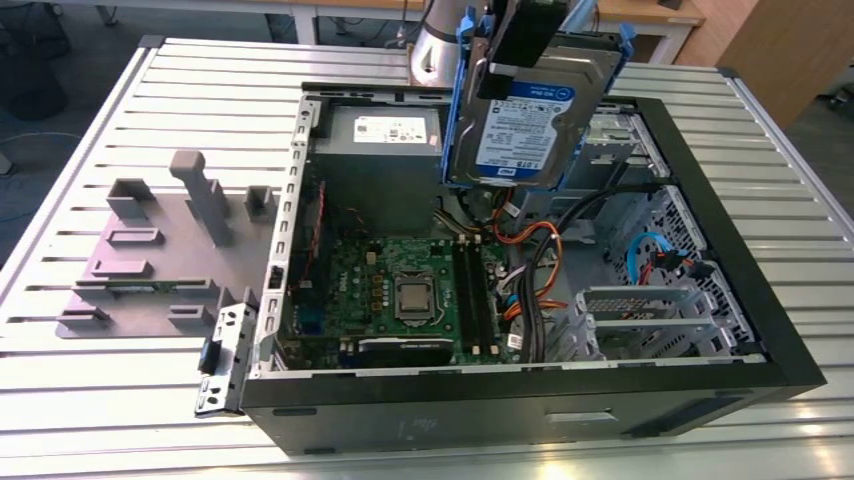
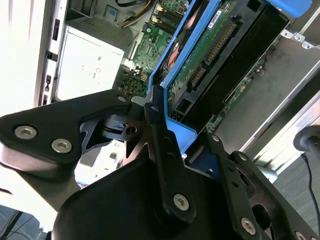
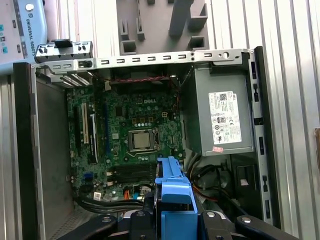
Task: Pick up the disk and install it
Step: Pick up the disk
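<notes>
One disk [image 1: 523,125]. One gripper [image 1: 531,60], clamped on disk. One open computer case [image 1: 787,340] on one slatted table [image 1: 80,420]. Inside case: one motherboard [image 1: 340,290], one processor [image 1: 412,297], one grey power supply [image 1: 380,150]. One grey fixture plate [image 1: 134,270] near table edge at exterior view's left. One metal bracket [image 1: 224,355] at case corner.

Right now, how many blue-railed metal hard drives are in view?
1. The flat metal disk with blue plastic rails is gripped by the black gripper, tilted above the open black computer case. Others may be hidden inside the bays.
</notes>
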`<state>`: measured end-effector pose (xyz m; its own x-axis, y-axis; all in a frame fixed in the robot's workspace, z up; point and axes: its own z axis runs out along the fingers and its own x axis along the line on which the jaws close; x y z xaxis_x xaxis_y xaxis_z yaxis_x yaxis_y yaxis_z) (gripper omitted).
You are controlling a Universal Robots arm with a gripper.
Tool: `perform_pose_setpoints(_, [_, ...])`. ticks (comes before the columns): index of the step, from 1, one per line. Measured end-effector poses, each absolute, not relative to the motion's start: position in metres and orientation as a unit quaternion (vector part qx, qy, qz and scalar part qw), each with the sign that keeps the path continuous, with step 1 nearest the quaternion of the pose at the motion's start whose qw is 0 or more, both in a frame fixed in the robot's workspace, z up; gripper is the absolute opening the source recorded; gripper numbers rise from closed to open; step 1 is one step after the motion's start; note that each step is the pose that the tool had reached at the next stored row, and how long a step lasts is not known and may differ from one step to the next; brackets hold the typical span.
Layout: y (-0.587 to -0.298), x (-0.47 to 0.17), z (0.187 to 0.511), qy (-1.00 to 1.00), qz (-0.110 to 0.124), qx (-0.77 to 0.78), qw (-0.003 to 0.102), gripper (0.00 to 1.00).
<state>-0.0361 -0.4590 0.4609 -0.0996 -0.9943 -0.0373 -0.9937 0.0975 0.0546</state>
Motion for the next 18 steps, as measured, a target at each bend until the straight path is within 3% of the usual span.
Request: perform_pose_setpoints(18, [-0.4604,-0.0296,0.4592,-0.741,-0.033,0.671,0.004,0.37])
